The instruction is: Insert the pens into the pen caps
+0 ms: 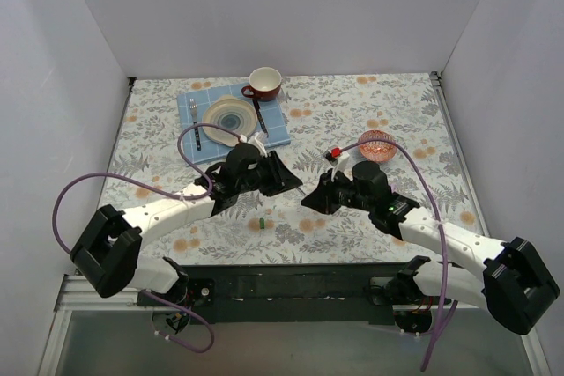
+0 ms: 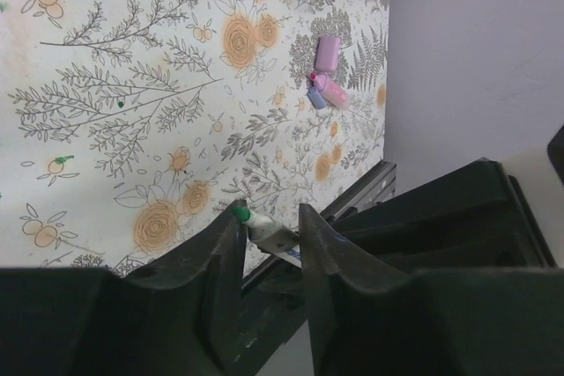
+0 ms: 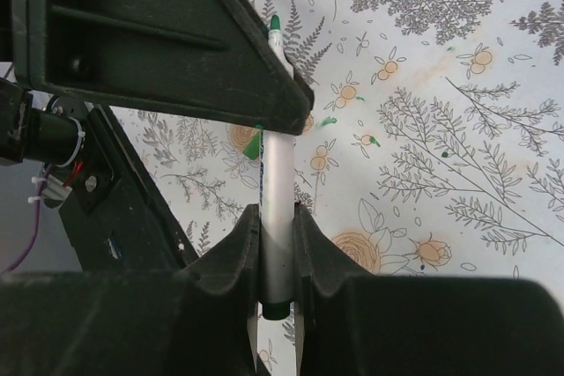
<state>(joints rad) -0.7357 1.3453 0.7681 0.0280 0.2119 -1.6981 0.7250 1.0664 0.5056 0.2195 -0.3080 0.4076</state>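
My right gripper (image 3: pixel 276 217) (image 1: pixel 313 198) is shut on a slim white pen (image 3: pixel 278 173) and holds it above the table. The pen's green tip (image 3: pixel 274 22) points toward my left gripper (image 1: pixel 286 180). In the left wrist view that tip (image 2: pixel 238 213) lies between the fingers of the left gripper (image 2: pixel 269 213), against one of them; a gap still shows between the jaws. A dark green pen cap (image 1: pixel 262 223) (image 3: pixel 253 149) lies on the cloth below. A pale pink pen (image 2: pixel 330 90) and lilac and pink caps (image 2: pixel 328 53) lie farther off, near the bowl.
A red patterned bowl (image 1: pixel 377 144) sits right of centre. At the back left, a blue placemat (image 1: pixel 276 125) holds a plate (image 1: pixel 228 119), a knife and a fork. A red mug (image 1: pixel 263 84) stands behind it. White walls close in three sides.
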